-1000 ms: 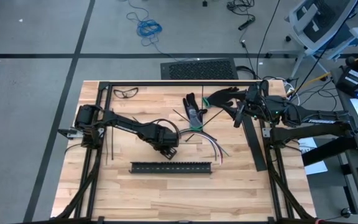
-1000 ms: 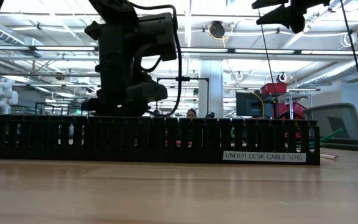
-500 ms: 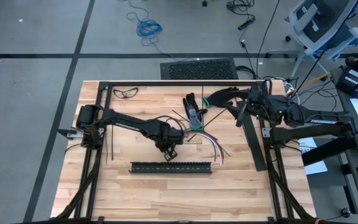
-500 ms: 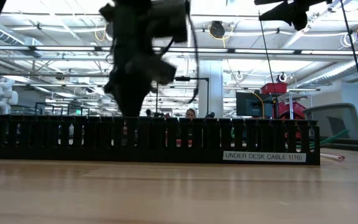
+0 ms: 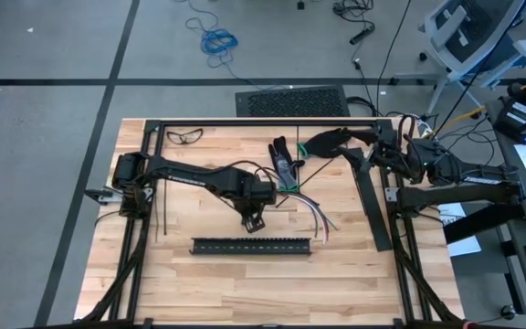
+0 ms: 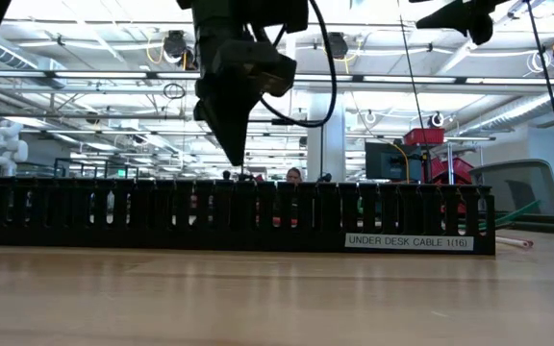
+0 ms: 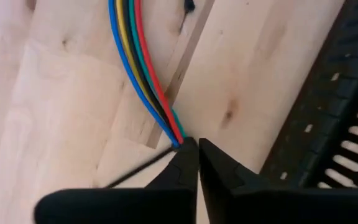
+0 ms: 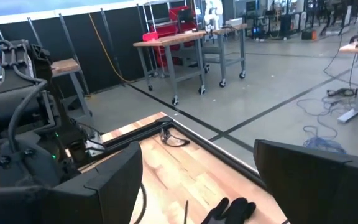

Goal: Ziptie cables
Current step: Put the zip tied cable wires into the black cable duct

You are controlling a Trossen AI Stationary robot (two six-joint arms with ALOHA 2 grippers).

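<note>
Change: my left end effector [image 7: 192, 149] has closed its fingers within the last second and moved from just above the slotted rail [image 5: 251, 246] toward the cables [image 5: 304, 208].
Left end effector: fingers pressed together, tips at the end of the coloured cables [image 7: 143, 74]; a thin dark strip, maybe a ziptie [image 7: 138, 169], runs to the tips. I cannot tell if anything is really pinched.
Meaning: I judge this as a pick-up attempt; the bundle is not yet tied.
Right end effector [image 5: 375, 151]: wide, holding nothing, raised at the counter [image 5: 208, 283] far right edge.
Cables: fanned near the counter middle, beside a black glove [image 5: 284, 157].
High view: shows both arms and layout.
Low view: rail hides the cables.
Left wrist view: this one shows the closed tips.
</note>
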